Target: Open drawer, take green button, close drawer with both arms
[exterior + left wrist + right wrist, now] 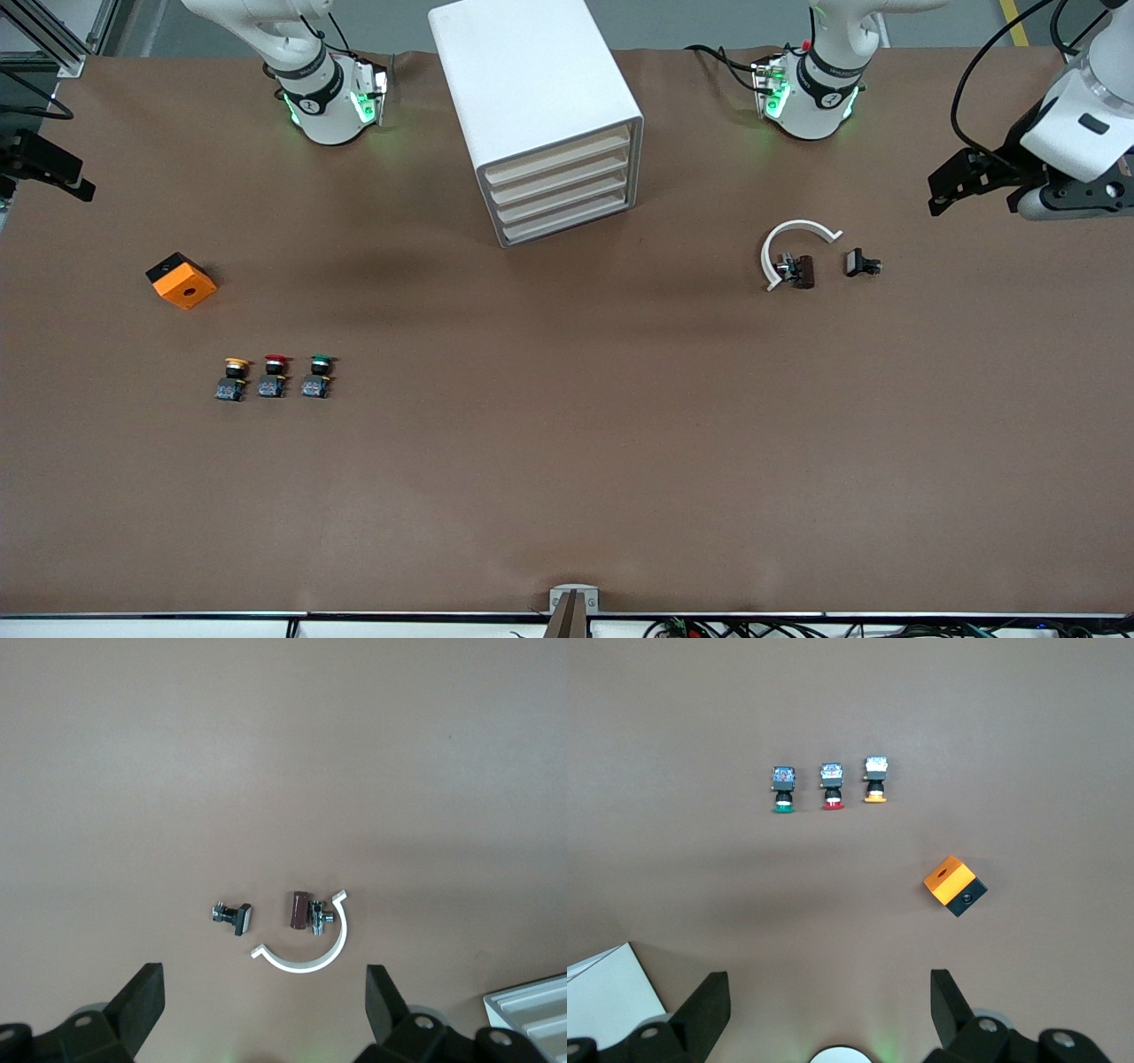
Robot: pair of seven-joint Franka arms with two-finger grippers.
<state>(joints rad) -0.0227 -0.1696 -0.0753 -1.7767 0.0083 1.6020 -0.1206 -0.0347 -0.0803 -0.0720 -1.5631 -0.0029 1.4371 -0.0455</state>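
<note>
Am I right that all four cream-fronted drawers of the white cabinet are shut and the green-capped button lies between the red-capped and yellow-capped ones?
Not quite. The four drawers of the white boxy cabinet are shut, but the front view shows the red-capped button in the middle; the green-capped button lies at the end of the row, toward the left arm's end, the yellow-capped one at the other.

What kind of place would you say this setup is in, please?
Probably a robotics lab bench: two table-mounted arms, a brown-covered table, and staged test items, namely a white drawer cabinet and three push buttons.
</note>
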